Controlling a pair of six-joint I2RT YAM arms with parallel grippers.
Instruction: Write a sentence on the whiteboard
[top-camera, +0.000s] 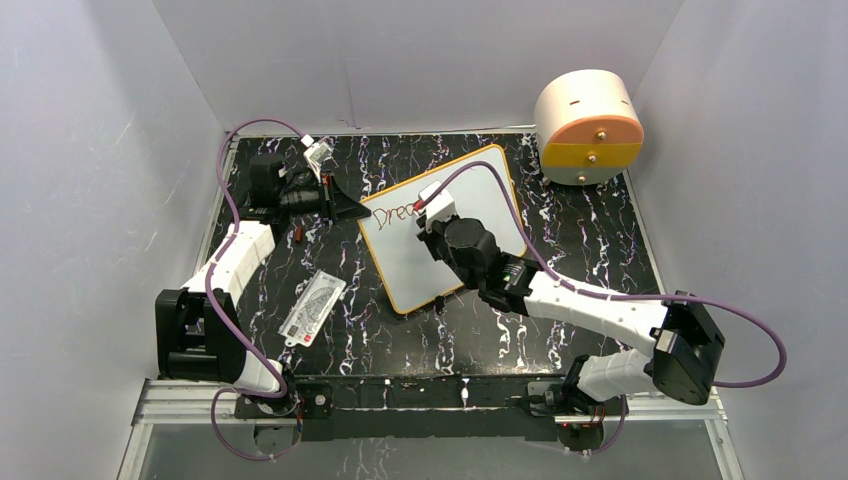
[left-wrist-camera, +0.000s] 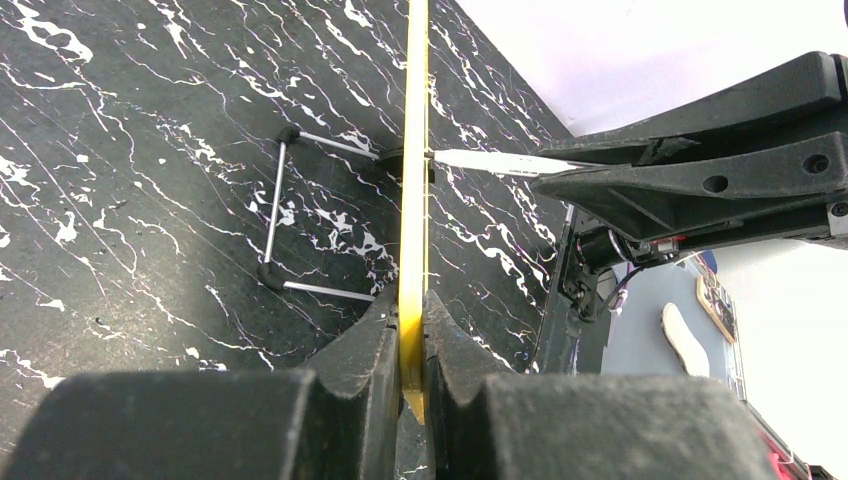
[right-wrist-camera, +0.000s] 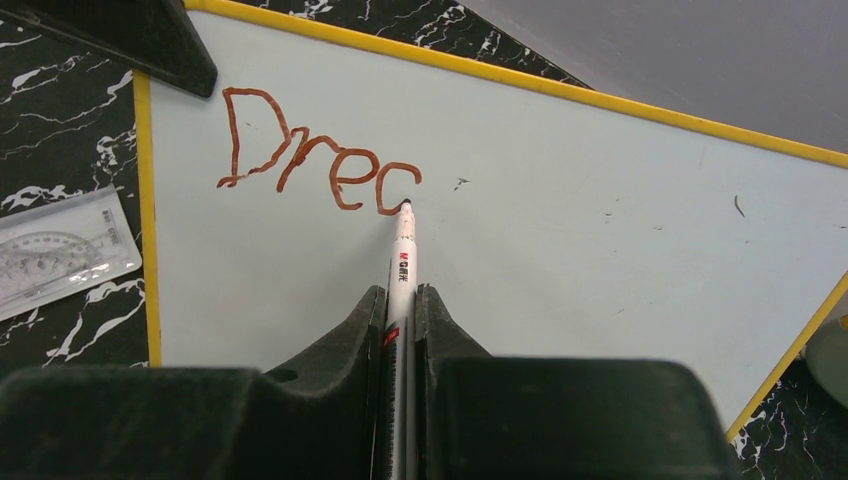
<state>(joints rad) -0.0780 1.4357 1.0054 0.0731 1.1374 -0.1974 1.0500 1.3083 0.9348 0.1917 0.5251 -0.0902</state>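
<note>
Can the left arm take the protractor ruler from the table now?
Probably not yet: the left gripper is shut on the edge of the whiteboard, though the protractor ruler lies uncovered nearby.

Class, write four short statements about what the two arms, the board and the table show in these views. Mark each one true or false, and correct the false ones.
1. The right gripper holds a marker with its tip on the whiteboard. True.
2. The writing already forms three full words. False: only the reddish-brown letters "Dre" and the start of a fourth letter are there.
3. The left gripper is clamped on the whiteboard's yellow frame. True.
4. The clear ruler card lies on the whiteboard. False: it lies on the table, to the left of the board and not touching it.
</note>
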